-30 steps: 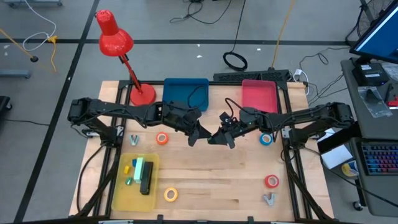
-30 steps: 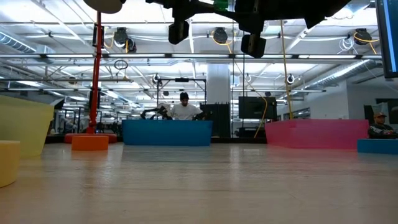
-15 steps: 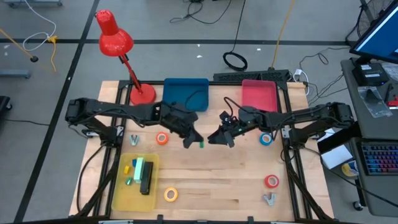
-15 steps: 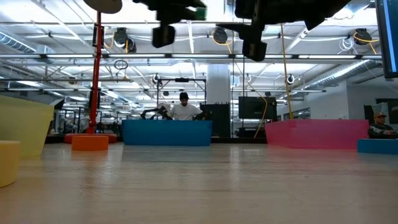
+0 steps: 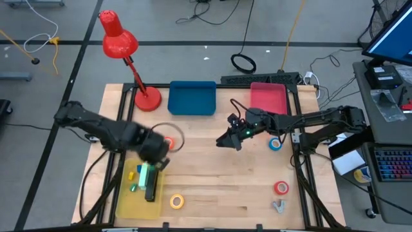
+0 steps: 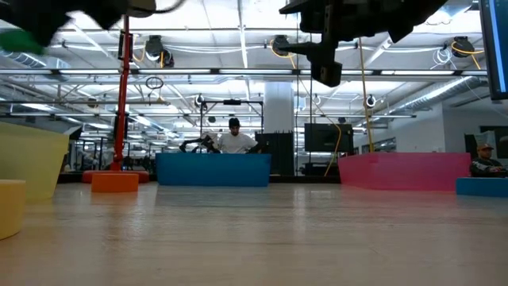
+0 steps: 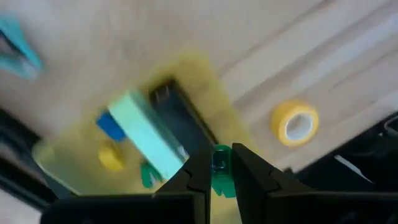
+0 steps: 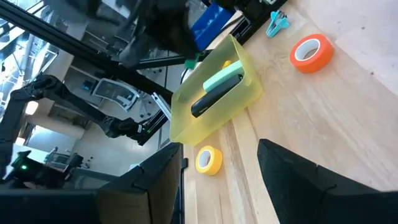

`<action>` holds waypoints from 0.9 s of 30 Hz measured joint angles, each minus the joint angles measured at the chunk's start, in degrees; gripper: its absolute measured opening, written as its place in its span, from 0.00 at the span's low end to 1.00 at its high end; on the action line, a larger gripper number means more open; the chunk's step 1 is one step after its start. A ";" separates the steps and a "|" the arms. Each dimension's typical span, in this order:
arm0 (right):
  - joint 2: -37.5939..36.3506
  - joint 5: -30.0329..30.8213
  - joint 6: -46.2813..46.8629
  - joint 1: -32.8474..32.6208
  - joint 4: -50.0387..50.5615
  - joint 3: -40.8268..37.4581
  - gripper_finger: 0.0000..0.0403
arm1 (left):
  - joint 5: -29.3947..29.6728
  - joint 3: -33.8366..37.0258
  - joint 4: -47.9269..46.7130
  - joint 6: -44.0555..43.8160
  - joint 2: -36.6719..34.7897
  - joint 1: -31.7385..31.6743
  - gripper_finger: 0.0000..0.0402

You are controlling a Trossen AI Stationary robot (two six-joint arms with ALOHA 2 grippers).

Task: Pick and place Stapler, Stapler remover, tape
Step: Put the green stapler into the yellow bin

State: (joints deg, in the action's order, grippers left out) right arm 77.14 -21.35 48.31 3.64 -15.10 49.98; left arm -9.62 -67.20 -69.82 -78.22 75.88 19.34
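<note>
Inside yellow bin (image 5: pixel 123 201): black stapler (image 5: pixel 151 187), green block (image 5: pixel 143 174).

Pale wooden planked table (image 5: pixel 219 187), matt, lower centre of the high view; translucent yellow plastic tray (image 5: pixel 123 200), lower left; glossy tape (image 5: pixel 177 202) rolls; shiny red lamp (image 5: pixel 118 40), upper left; smooth blue bin (image 5: pixel 192 98), pink bin (image 5: pixel 267 100).

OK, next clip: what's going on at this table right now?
The left gripper is shut on a small green piece above the yellow tray, which already holds a stapler. The right gripper hangs open and empty over mid-table. The yellow tape roll lies loose on the wood.
</note>
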 joint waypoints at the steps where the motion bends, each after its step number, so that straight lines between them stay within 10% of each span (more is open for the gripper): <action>1: 0.00 -0.02 -0.07 0.11 -0.02 0.00 0.51 | -0.71 1.12 0.37 -3.64 0.01 1.93 0.10; 15: 0.00 -1.60 -0.01 0.11 -0.05 0.00 0.51 | -8.18 16.90 18.68 -46.85 0.22 24.46 0.10; 27: 0.00 -2.99 0.44 0.11 -0.04 0.00 0.51 | -8.14 17.95 21.12 -55.52 1.98 30.33 0.09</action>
State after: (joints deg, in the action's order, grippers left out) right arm 77.14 -24.34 48.75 3.75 -15.14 49.98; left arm -17.76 -49.25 -48.70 -133.74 77.86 49.67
